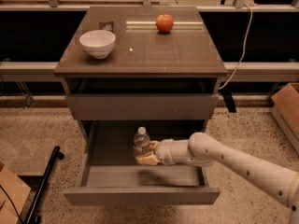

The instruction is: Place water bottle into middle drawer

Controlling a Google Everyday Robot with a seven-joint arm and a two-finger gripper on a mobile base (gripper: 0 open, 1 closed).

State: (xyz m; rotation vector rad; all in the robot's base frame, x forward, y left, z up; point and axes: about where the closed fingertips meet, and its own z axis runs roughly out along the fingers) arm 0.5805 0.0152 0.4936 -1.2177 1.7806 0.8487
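The water bottle (141,140), clear with a white cap, stands upright inside the open middle drawer (112,146), near the centre of its grey floor. My gripper (145,158) reaches in from the right on the white arm (224,160). Its tan fingers (148,159) are closed around the bottle's lower body, just above or on the drawer floor; I cannot tell which. The drawer is pulled out far toward the camera, its front panel (140,196) at the bottom.
The upper drawer front (140,107) is closed above the bottle. A white bowl (97,43) and a red apple (164,23) sit on the cabinet top. Cardboard boxes stand at right (287,108) and lower left (9,195). A black pole (44,183) lies left of the drawer.
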